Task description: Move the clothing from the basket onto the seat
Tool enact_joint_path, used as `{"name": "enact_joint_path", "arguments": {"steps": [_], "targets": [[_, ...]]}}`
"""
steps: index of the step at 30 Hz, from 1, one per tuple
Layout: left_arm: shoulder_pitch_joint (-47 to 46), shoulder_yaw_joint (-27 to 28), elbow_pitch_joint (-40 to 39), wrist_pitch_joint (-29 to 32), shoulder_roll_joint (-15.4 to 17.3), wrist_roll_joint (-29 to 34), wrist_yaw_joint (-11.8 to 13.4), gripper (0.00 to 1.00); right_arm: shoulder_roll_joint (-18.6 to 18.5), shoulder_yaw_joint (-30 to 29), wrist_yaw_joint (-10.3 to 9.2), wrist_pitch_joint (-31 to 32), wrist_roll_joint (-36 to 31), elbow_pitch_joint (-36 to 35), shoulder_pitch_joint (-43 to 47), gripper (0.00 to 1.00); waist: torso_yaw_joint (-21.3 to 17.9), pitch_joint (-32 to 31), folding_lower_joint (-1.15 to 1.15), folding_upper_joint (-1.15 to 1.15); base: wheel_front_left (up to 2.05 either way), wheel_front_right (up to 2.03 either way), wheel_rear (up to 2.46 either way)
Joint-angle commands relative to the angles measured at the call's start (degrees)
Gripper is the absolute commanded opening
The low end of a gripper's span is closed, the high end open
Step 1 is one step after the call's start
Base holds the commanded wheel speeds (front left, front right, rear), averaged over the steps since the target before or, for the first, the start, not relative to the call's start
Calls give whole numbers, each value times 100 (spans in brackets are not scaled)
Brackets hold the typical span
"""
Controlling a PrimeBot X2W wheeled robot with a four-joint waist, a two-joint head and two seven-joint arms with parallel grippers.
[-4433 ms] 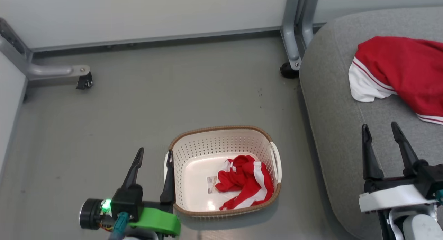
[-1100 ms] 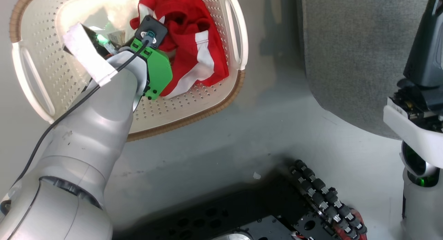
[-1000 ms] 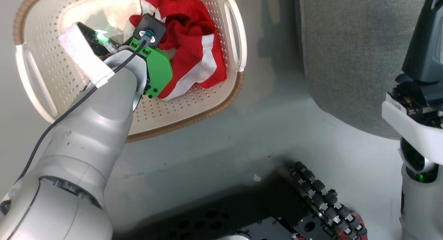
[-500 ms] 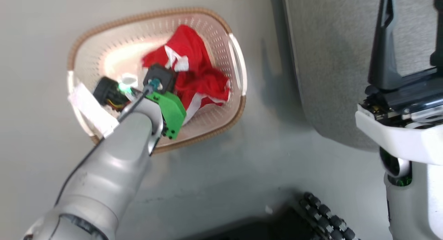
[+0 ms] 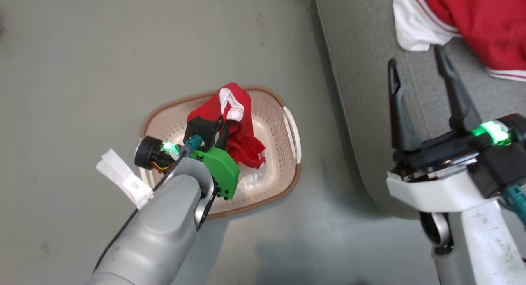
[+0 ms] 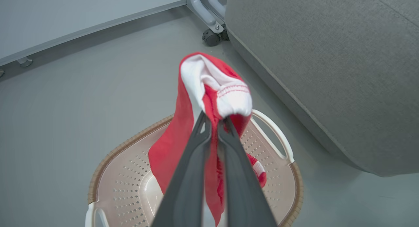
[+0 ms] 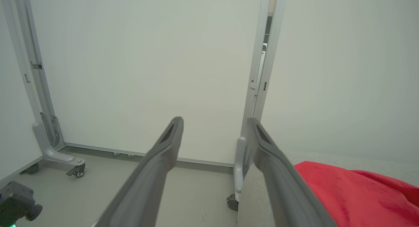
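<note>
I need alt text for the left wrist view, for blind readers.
The left gripper, shut, holds up a soft red garment with a white cuff above a cream perforated plastic basket with a brown rim on the grey floor; a light grey fabric seat is at right.

A smooth grey floor (image 5: 102, 50) carries everything. The cream perforated basket (image 5: 271, 116), with its brown woven rim, stands on it just beside the light grey seat (image 5: 361, 91), with a narrow strip of floor between them. One crumpled piece of the red and white clothing (image 5: 485, 22) lies on the seat cushion. A grey partition foot with a dark caster (image 6: 211, 39) rests on the floor at the seat's far corner
</note>
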Motion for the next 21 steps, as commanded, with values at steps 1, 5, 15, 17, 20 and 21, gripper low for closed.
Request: {"name": "enact_joint_path", "arguments": {"steps": [1, 5, 15, 17, 20, 21], "targets": [[220, 69, -117, -16, 6, 73, 72, 0, -16, 62, -4, -16, 46, 102, 181, 100, 195, -1108, 1, 0, 0, 0, 0], [609, 297, -556, -18, 73, 143, 194, 0, -22, 234, -4, -16, 132, 406, 470, 100, 127, -1669, 1, 0, 0, 0, 0], [1473, 769, -1738, -19, 258, 388, 391, 0, -72, 445, -4, -17, 149, 778, 1115, 100, 1, -2527, 1, 0, 0, 0, 0], [1580, 819, -1996, -19, 293, 440, 430, 0, -68, 442, -4, -17, 155, 817, 1267, 100, 37, -2599, 1, 0, 0, 0, 0], [1673, 851, -2328, -19, 321, 471, 475, 0, -85, 469, -4, -17, 159, 867, 1420, 100, 92, -2675, 1, 0, 0, 0, 0], [1699, 854, -2447, -19, 322, 489, 488, 0, -101, 481, -4, -17, 157, 887, 1475, 100, 112, -2699, 1, 0, 0, 0, 0]]}}
